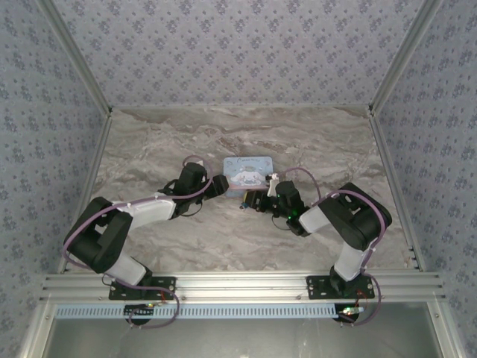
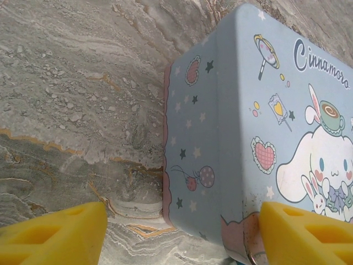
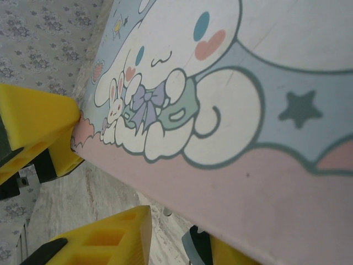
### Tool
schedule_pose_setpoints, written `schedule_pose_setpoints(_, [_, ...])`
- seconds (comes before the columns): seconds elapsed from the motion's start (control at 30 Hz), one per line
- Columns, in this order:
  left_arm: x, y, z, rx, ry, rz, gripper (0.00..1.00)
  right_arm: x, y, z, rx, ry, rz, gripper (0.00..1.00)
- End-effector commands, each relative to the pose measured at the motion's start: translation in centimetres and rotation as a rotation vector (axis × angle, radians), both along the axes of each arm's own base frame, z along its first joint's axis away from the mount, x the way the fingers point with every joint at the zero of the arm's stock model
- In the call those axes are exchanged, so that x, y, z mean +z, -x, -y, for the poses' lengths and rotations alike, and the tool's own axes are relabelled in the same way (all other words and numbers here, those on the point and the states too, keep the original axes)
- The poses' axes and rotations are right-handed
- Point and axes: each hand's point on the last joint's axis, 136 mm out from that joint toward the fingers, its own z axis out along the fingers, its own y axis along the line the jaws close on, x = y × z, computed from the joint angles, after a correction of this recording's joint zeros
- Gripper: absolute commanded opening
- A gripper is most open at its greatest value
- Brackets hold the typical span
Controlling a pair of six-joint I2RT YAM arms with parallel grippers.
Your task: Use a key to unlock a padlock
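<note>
Top external showed the right tool, its opening unclear, beside the padlock, a blue speck at the near edge of the tin; the left tool gaped wide astride its left side, holding nothing.

Smooth satin tin on veined, seemingly matt marble-look table.

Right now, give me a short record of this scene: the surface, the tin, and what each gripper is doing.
surface: marble-patterned table
tin: light blue, cartoon print, lying flat mid-table
left gripper: open, fingers on either side of one corner of the tin
right gripper: at the tin's near edge, fingers partly apart; whether it holds anything cannot be told
</note>
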Motion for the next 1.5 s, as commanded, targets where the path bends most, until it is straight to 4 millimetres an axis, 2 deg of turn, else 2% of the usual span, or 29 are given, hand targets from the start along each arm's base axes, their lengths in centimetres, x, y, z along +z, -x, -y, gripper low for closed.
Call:
schedule_pose_setpoints(0.0, [-1.8,0.7,-0.4,-0.004,-0.045,-0.063,0.72,0.8,-0.2,-0.1,-0.001,-0.022,0.037,0.31])
schedule_pose_setpoints(0.47, [-1.9,0.8,-0.6,0.002,-0.054,-0.067,0.72,0.9,-0.2,0.7,-0.034,-0.006,0.044,0.04])
schedule_pose_setpoints(0.67, [-2.0,0.9,-0.9,0.006,-0.065,-0.066,0.72,1.0,-0.3,1.5,-0.078,-0.017,0.042,0.02])
schedule_pose_setpoints(1.07, [-2.1,0.9,-0.9,0.008,-0.063,-0.069,0.72,3.0,-1.1,3.4,-0.149,-0.067,0.058,0.01])
schedule_pose_setpoints(1.47, [-2.0,0.9,-0.7,0.008,-0.053,-0.068,0.72,3.0,0.3,6.1,-0.174,0.031,0.055,0.01])
